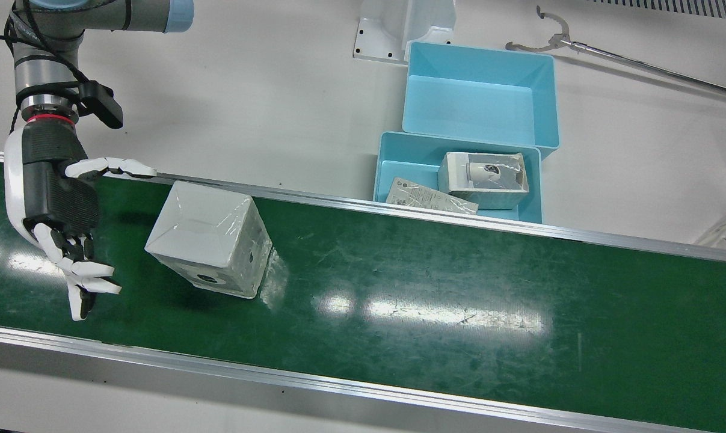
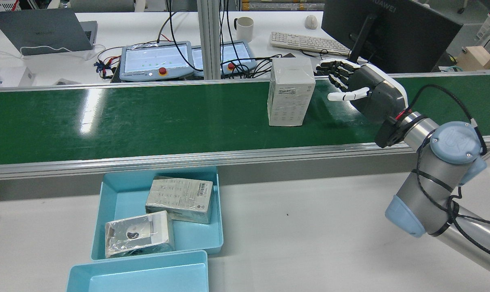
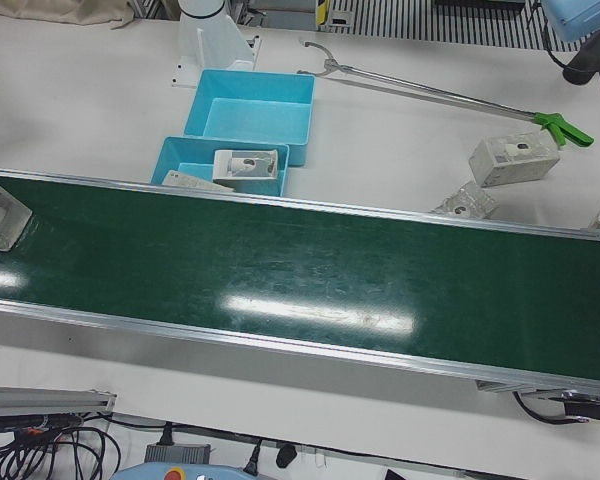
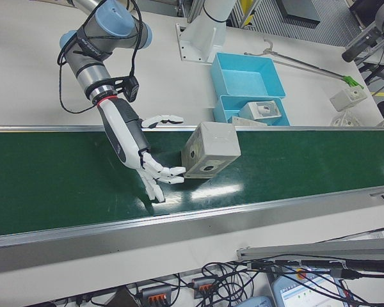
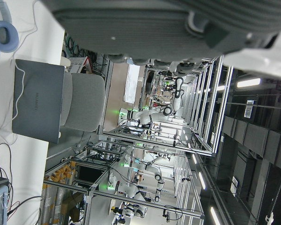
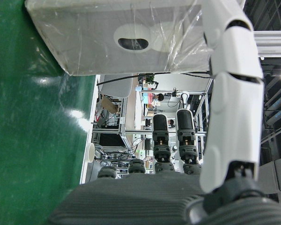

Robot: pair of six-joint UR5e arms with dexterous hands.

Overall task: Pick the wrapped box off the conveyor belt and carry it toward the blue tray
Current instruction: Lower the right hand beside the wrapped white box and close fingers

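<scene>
Since the front view shows my right hand [image 1: 59, 222] spread beside the wrapped box [image 1: 209, 246] with a gap between them, I judge the step is waiting: hold still over the conveyor belt [image 1: 459, 288] until palm meets the box's side, then curl. The blue tray [image 1: 393, 157] lies just past the belt's far rail, already holding two packages.

The rear view shows what that one hides: the box stands tall, so I should grip low to avoid tipping.

The right hand view shows slack, crinkled film, probably slippery.

The left hand view shows its palm edge and the lab beyond; that hand is open.
</scene>
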